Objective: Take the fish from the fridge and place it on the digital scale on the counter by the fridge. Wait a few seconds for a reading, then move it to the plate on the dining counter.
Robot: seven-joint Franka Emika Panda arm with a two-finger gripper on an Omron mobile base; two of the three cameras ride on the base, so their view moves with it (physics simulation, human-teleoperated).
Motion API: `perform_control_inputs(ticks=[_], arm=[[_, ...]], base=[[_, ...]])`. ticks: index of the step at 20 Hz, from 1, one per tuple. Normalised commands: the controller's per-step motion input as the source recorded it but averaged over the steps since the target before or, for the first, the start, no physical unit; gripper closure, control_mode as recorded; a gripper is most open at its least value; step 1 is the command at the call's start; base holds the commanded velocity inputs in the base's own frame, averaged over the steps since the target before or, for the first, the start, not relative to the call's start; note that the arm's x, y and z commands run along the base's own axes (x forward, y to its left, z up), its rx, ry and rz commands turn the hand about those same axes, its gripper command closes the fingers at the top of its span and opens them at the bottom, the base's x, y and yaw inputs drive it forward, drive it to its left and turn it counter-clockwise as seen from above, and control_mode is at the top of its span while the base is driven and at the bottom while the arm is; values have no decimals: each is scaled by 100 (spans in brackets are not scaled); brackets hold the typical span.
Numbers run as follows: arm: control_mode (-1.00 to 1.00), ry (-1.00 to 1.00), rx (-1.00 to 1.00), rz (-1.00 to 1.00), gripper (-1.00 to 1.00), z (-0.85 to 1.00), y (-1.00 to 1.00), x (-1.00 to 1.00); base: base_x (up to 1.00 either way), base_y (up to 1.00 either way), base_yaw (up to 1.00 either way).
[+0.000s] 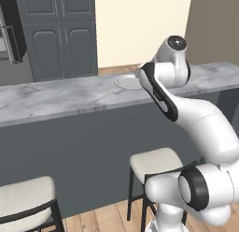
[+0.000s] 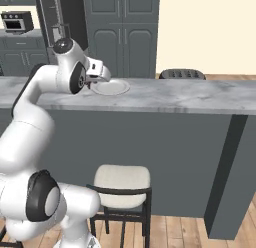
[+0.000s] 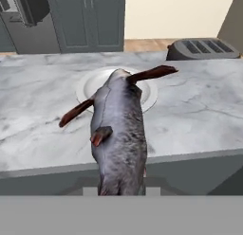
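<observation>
Two stools stand under the dining counter (image 1: 56,97) in the left base view; the plate (image 1: 127,80) lies near its far edge.

Right base view: the gripper (image 2: 100,74) hovers at the plate's near rim.

Hand view: the pincer seems clamped on the fish (image 3: 118,134), though its tips are hidden. Carry it further over the plate before lowering; a toaster (image 3: 201,48) sits beyond.

Near part of the plate (image 3: 90,87) behind the fish (image 3: 118,134); fingers hidden under its body.
</observation>
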Motion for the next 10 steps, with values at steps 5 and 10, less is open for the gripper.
perform_control_inputs(ticks=[5, 10], arm=[[-100, 1, -3, 5, 100, -36, 7, 75], [-100, 3, -4, 3, 100, -36, 10, 63]], base=[[0, 0, 0], [0, 0, 0]])
